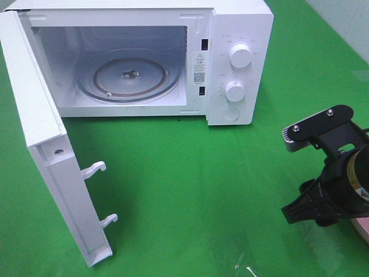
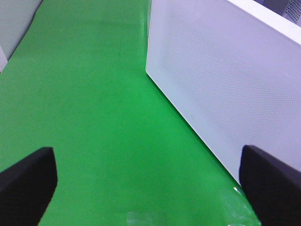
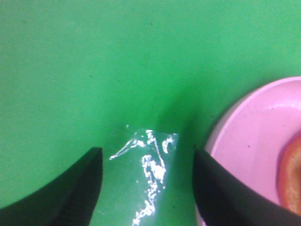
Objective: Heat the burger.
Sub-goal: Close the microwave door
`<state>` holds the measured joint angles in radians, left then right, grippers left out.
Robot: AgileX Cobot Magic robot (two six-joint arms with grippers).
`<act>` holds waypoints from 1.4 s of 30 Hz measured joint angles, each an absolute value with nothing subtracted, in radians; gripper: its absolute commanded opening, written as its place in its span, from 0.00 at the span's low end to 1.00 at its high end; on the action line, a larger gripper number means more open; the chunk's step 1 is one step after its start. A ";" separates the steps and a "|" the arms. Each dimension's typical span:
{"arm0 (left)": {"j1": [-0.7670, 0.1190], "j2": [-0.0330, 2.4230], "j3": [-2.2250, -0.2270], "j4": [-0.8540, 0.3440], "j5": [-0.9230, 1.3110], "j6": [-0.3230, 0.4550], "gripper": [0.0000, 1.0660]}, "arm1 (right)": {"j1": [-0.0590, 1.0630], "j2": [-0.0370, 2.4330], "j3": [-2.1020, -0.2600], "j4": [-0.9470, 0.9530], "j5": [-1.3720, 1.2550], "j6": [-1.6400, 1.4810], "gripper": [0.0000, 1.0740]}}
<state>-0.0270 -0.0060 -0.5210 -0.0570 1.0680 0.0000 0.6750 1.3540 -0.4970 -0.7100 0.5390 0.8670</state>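
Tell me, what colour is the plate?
Pink. The plate shows best in the right wrist view.

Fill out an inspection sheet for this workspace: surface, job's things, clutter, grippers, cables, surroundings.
Surface: green mat, with a shiny clear patch near the right gripper.
Job's things: microwave with its door swung open and its glass turntable bare; pink plate at the right edge, with a reddish-brown edge of the burger showing on it.
Clutter: nothing seen.
Grippers: left gripper open, over bare mat beside the door; right gripper open, holding nothing, one finger over the plate's rim.
Cables: none seen.
Surroundings: pale wall at the upper right.
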 measured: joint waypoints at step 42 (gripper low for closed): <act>-0.027 -0.006 -0.521 -0.057 1.068 0.000 0.92 | 0.464 0.428 -0.505 -0.096 0.882 0.280 0.71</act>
<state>-0.0270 -0.0060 -0.5210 -0.0570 1.0680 0.0000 0.4640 0.4280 -0.5050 -0.0960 0.8820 0.2800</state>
